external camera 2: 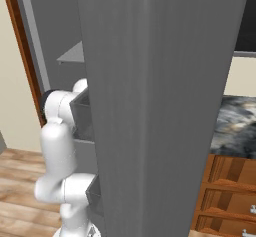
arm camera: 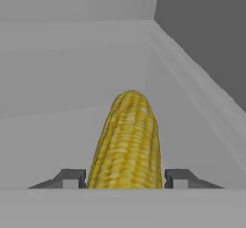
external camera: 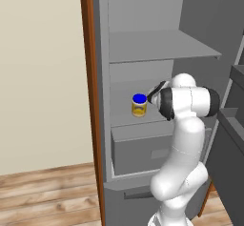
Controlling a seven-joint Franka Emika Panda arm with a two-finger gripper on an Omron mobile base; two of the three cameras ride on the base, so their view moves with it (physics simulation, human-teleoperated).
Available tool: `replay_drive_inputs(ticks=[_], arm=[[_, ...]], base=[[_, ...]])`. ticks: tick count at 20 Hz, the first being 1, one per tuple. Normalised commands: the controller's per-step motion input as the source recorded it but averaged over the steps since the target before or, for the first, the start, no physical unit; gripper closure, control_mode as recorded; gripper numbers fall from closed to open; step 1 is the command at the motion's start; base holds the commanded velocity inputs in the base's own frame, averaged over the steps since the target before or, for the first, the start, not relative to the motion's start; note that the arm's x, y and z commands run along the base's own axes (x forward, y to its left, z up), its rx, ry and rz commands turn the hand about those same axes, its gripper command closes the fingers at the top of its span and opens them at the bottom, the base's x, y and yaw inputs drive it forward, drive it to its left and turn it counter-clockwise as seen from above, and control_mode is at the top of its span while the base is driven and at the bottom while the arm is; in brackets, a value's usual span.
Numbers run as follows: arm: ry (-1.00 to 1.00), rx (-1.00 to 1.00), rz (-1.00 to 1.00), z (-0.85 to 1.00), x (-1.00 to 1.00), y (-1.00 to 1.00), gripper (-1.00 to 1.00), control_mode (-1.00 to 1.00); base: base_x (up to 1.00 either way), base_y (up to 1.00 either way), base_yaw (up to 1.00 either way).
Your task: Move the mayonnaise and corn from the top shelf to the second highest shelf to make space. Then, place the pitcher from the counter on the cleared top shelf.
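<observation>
Gripper (arm camera: 125,180) jaws half open, clamped on corn (arm camera: 127,140) from both sides. Mayonnaise (external camera: 139,105) upright on second highest shelf (external camera: 125,121), near arm.

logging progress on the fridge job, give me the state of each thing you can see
mayonnaise: upright, blue lid on, standing on the second highest shelf
corn: gripped between the two fingertips, pointing away into the fridge
gripper: shut on the corn
top shelf: nothing seen on it
fridge door: open
counter: drawers beneath it closed
</observation>
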Motion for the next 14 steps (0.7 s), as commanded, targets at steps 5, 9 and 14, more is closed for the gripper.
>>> replay_drive_inputs(ticks=[5, 9, 14], arm=[[-0.05, 0.0, 0.03, -0.38, 0.36, -0.24, -1.0, -1.0], [-0.1, 0.0, 0.04, -0.31, 0.23, -0.15, -1.0, -1.0], [-0.11, 0.0, 0.06, -0.1, 0.01, -0.01, -1.0, -1.0]], base=[[0.0, 0.0, 0.0], [0.0, 0.0, 0.0], [0.0, 0.0, 0.0]])
